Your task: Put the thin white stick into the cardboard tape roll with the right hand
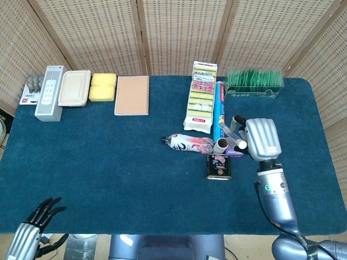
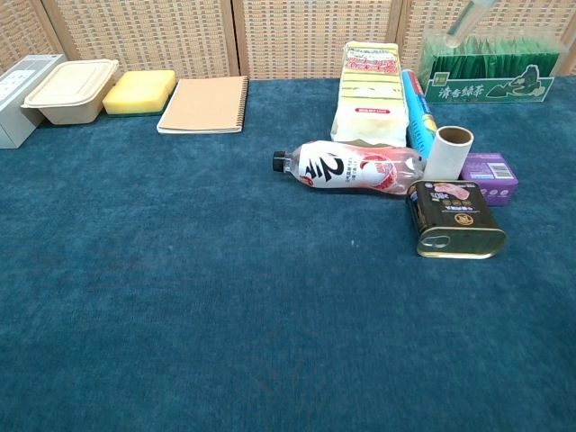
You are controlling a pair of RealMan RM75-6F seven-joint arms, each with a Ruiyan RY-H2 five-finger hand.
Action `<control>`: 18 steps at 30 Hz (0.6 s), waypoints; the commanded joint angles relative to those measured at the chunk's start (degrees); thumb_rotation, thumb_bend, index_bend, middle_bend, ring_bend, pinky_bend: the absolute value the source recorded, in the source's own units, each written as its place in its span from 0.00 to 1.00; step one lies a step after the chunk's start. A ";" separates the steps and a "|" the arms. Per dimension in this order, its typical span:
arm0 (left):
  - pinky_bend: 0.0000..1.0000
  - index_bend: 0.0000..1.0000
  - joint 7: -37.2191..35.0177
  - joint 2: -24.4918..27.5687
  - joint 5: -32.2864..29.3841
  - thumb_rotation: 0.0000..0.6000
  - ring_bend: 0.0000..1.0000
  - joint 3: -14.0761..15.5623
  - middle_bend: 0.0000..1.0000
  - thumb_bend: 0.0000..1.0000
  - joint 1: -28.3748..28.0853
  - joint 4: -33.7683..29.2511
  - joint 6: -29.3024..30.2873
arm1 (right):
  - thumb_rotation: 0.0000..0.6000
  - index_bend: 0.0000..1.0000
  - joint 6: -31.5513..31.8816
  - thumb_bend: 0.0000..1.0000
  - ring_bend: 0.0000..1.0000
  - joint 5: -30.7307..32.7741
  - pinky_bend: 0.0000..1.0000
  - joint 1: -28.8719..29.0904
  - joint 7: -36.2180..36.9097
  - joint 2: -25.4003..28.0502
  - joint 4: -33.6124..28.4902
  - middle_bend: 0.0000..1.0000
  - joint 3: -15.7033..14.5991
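Observation:
The cardboard tape roll (image 1: 221,145) (image 2: 448,153) stands upright mid-right on the table, between a lying bottle and a purple box, its opening facing up. My right hand (image 1: 261,138) hovers just right of the roll and pinches the thin white stick (image 1: 230,129). The stick is tilted, its free end pointing left and sitting above and behind the roll. In the chest view only the stick's lower end (image 2: 468,20) shows at the top edge, well above the roll. My left hand (image 1: 35,223) hovers above the table's near-left corner, fingers apart, holding nothing.
A plastic bottle (image 1: 187,143) lies left of the roll and a dark tin can (image 1: 218,166) stands in front of it. A purple box (image 2: 489,168), a blue tube (image 1: 219,108), a sponge pack (image 1: 202,96) and a green box (image 1: 255,81) crowd behind.

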 commanded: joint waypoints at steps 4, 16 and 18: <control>0.26 0.23 -0.35 -0.04 -0.04 1.00 0.10 0.02 0.15 0.18 0.10 0.36 0.20 | 1.00 0.78 -1.17 0.43 1.00 1.42 0.88 -0.05 2.49 0.89 1.50 0.98 0.64; 0.26 0.24 -1.62 -0.05 -0.15 1.00 0.10 -0.01 0.15 0.18 0.29 1.21 0.87 | 1.00 0.79 -3.20 0.44 1.00 3.84 0.98 -1.54 5.71 4.35 2.50 1.00 -0.50; 0.26 0.24 -1.93 -0.09 -0.49 1.00 0.10 -0.18 0.15 0.18 0.35 1.18 0.95 | 1.00 0.79 -3.81 0.44 1.00 1.66 0.98 -2.41 4.34 5.21 -0.20 1.00 -3.15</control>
